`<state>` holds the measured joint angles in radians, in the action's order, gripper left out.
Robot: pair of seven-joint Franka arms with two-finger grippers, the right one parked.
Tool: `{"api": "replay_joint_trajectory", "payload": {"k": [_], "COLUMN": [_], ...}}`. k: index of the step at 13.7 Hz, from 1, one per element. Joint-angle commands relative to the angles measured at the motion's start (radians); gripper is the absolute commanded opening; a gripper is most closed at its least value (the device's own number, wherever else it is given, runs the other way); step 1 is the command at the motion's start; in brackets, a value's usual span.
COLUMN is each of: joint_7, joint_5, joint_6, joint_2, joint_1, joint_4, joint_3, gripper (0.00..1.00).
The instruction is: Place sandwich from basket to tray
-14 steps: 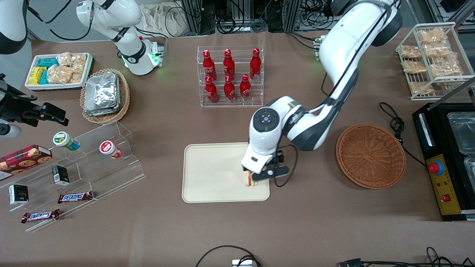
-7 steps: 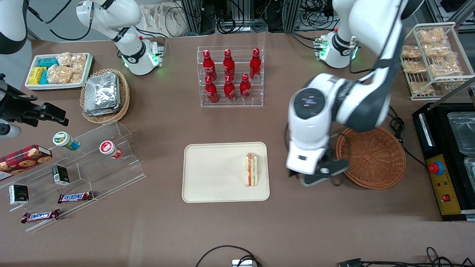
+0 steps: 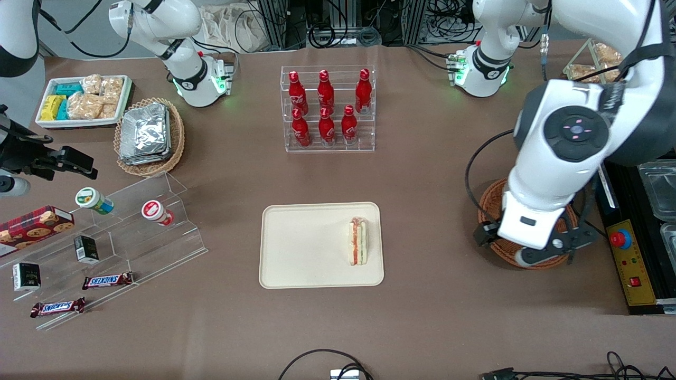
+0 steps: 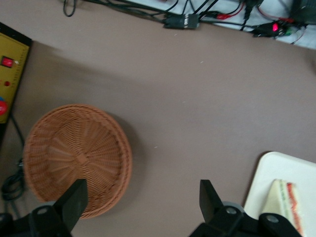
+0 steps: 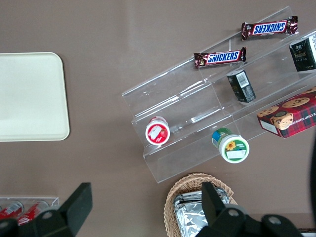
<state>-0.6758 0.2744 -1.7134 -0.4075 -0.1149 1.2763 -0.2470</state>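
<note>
The sandwich [image 3: 358, 241] lies on the tray [image 3: 301, 248], near the tray's edge toward the working arm's end of the table, its orange-red and green filling layers facing up. In the wrist view a corner of the tray [image 4: 276, 177] shows with the sandwich [image 4: 286, 205] on it. The gripper [image 4: 140, 205] hangs well above the table, over the basket [image 3: 488, 203], with its fingers [image 4: 74, 200] spread wide and nothing between them. The basket [image 4: 74, 158] holds nothing (its woven bottom shows bare in the wrist view). In the front view the arm covers most of the basket. The basket sits well apart from the tray, with bare brown table [image 3: 422, 295] between them.
</note>
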Motion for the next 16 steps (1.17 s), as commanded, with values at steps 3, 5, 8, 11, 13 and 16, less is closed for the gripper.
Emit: {"api": "replay_joint_trajectory", "payload": {"k": [3,5,8,11,13,16], "joint_7": [0.145,0.171,0.278,0.367,0.442,0.521], "joint_5": [-0.081,-0.093,-0.164,-0.210,-0.245,-0.288], "joint_6": [0.076,0.084,0.080,0.072,0.072,0.092], "joint_2": [0.079,0.082,0.151,0.232,0.294,0.378], "joint_1": [0.083,0.090,0.145,0.158,0.158,0.176], "joint_4": [0.034,0.034,0.090,0.165,0.224,0.262], "joint_3": [-0.005,0.000,0.014,0.060,0.101,0.135], "gripper": [1.00,1.00,1.00,1.00,1.00,1.00]}}
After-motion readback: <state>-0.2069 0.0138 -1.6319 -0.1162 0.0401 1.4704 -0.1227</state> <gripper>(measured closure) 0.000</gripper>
